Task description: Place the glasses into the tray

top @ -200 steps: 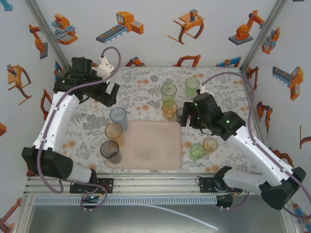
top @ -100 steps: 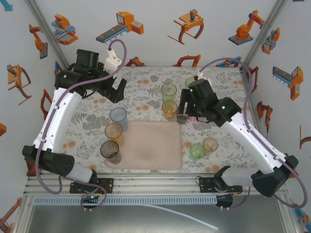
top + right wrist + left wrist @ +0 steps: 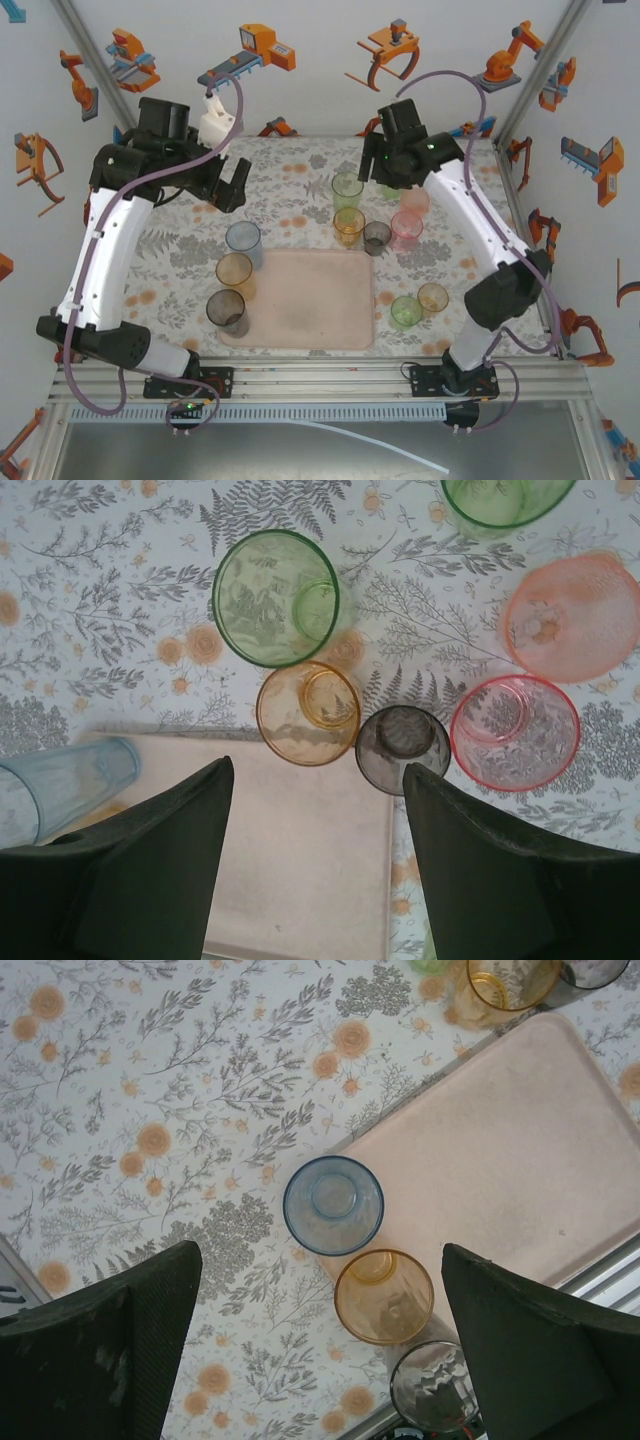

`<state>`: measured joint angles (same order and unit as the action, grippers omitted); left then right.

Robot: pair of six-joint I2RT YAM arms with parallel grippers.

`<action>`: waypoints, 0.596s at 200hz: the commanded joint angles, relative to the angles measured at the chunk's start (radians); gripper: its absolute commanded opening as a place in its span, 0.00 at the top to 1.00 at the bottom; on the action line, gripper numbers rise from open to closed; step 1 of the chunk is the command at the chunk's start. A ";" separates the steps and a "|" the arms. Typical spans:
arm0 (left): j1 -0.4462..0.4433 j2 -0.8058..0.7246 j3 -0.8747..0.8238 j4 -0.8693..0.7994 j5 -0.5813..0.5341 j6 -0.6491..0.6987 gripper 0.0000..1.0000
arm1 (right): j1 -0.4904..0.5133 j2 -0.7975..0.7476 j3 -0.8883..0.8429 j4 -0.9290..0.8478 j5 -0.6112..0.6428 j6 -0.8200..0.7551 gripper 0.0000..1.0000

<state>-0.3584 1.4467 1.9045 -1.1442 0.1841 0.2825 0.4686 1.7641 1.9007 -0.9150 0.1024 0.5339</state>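
The pale pink tray [image 3: 300, 300] lies at the table's middle front with a bare floor. A blue glass [image 3: 244, 243], an orange one [image 3: 235, 272] and a grey one [image 3: 227, 311] stand along its left edge. Behind its far right corner cluster a green glass [image 3: 347, 186], an orange glass [image 3: 349, 225], a small grey glass [image 3: 377, 237] and two pink ones [image 3: 406, 229]. My left gripper [image 3: 230, 195] hangs open, high over the blue glass [image 3: 333, 1204]. My right gripper [image 3: 383, 170] is open and empty, high above the cluster [image 3: 403, 748].
A green glass [image 3: 406, 312] and an orange glass [image 3: 433, 298] stand right of the tray, near the right arm's base. Another green glass [image 3: 505, 498] sits at the back. Patterned walls close the table on three sides, and a metal rail [image 3: 320, 375] runs along the front.
My right arm has swung up and back from beside the small grey glass, uncovering the two pink glasses. Its jaws have narrowed a little. The left gripper shifted slightly.
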 commanded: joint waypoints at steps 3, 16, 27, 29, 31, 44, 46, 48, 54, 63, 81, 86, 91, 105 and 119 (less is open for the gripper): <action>0.006 -0.045 -0.023 -0.026 -0.026 -0.026 0.03 | -0.010 0.083 0.097 -0.056 -0.012 -0.052 0.38; 0.008 -0.060 -0.041 -0.027 -0.030 -0.028 0.03 | -0.015 0.130 0.139 -0.057 -0.012 -0.061 0.38; 0.007 -0.070 -0.050 -0.028 -0.032 -0.028 0.03 | -0.020 0.168 0.177 -0.069 -0.011 -0.067 0.39; 0.008 -0.071 -0.052 -0.029 -0.032 -0.027 0.03 | -0.021 0.176 0.184 -0.072 -0.014 -0.068 0.39; 0.007 -0.073 -0.054 -0.031 -0.032 -0.026 0.03 | -0.023 0.182 0.191 -0.074 -0.016 -0.069 0.39; 0.008 -0.082 -0.061 -0.032 -0.031 -0.028 0.03 | -0.026 0.227 0.234 -0.098 -0.018 -0.077 0.41; 0.008 -0.084 -0.063 -0.032 -0.031 -0.028 0.03 | -0.027 0.233 0.241 -0.102 -0.014 -0.077 0.41; 0.007 -0.085 -0.065 -0.032 -0.031 -0.027 0.03 | -0.028 0.238 0.247 -0.107 -0.010 -0.078 0.41; 0.010 -0.089 -0.068 -0.032 -0.032 -0.028 0.03 | -0.028 0.255 0.262 -0.116 -0.002 -0.081 0.42; 0.009 -0.094 -0.073 -0.032 -0.032 -0.029 0.03 | -0.031 0.271 0.269 -0.119 0.008 -0.088 0.42; 0.011 -0.101 -0.079 -0.032 -0.031 -0.034 0.03 | -0.045 0.302 0.277 -0.115 -0.007 -0.090 0.43; 0.012 -0.103 -0.080 -0.032 -0.028 -0.037 0.03 | -0.048 0.311 0.280 -0.115 -0.009 -0.090 0.45; 0.011 -0.103 -0.082 -0.034 -0.025 -0.040 0.03 | -0.050 0.318 0.283 -0.115 -0.009 -0.090 0.46; 0.013 -0.100 -0.076 -0.048 -0.012 -0.052 0.03 | -0.054 0.333 0.282 -0.106 -0.011 -0.087 0.45; 0.013 -0.103 -0.073 -0.051 0.000 -0.055 0.03 | -0.054 0.344 0.277 -0.086 -0.021 -0.092 0.44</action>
<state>-0.3523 1.3682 1.8339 -1.1660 0.1570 0.2562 0.4206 2.0880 2.1426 -0.9985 0.0937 0.4652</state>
